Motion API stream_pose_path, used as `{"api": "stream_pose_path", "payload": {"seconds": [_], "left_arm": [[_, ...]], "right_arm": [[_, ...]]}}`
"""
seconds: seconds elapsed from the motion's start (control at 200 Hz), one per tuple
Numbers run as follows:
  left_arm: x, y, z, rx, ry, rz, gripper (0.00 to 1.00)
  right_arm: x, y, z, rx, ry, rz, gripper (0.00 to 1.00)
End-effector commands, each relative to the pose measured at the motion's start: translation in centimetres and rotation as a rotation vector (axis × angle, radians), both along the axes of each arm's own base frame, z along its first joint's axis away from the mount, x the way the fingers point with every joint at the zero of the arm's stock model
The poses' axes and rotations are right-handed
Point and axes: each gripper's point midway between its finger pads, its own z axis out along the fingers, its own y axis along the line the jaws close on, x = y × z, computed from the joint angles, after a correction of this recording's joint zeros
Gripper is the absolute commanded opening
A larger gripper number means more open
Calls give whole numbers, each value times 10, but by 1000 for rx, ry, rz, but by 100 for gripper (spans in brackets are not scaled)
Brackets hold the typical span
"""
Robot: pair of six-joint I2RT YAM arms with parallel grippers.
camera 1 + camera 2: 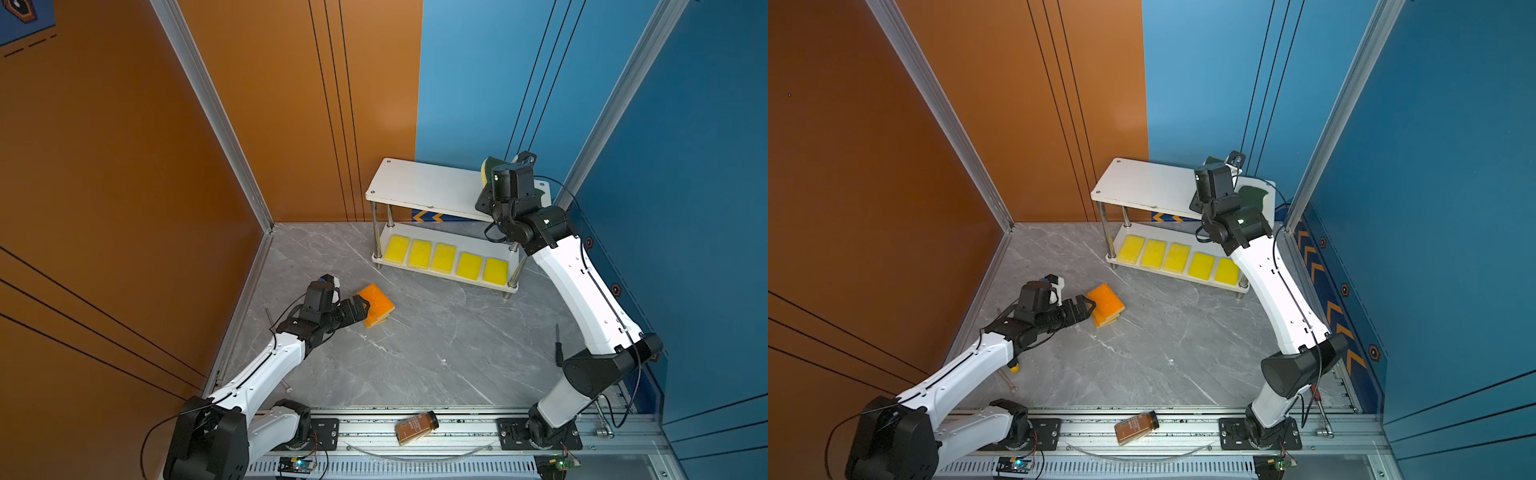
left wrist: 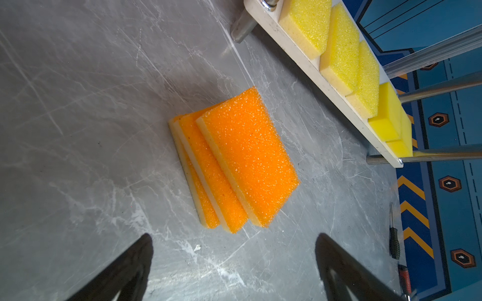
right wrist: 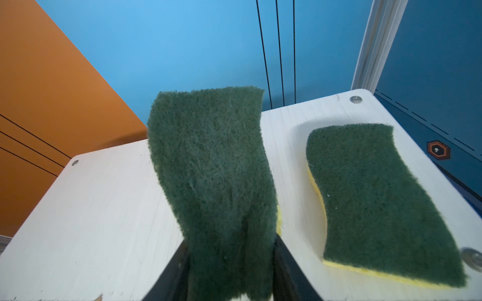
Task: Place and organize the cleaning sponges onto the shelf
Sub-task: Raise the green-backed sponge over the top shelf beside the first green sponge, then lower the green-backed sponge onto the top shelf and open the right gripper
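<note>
1. Clenching the right gripper point(image 3: 230, 271) on a green sponge point(image 3: 208, 161), tilted over the shelf's point(image 1: 424, 183) top board.
2. Lying flat just beside it on that board: a second green sponge point(image 3: 378, 198).
3. Spread wide, left gripper point(image 2: 234, 238) empty, touching nothing, near three orange sponges point(image 2: 245, 156) stacked askew on the table point(image 2: 78, 130).
4. Lined up on the lower board: five yellow sponges point(image 1: 444, 257), side by side.
</note>
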Motion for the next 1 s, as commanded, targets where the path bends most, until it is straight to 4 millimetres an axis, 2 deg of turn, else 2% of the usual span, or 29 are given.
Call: {"api": "stream_pose_path", "payload": {"seconds": [0.0, 0.386, 0.991], "left_arm": [[-5, 1, -5, -11, 17, -4, 98], [-3, 1, -4, -17, 14, 0, 98], [-5, 2, -7, -9, 22, 4, 98]], "right_arm": [[-3, -7, 0, -19, 16, -41, 43], [6, -11, -18, -34, 71, -53, 43], [14, -12, -30, -35, 94, -58, 43]]}}
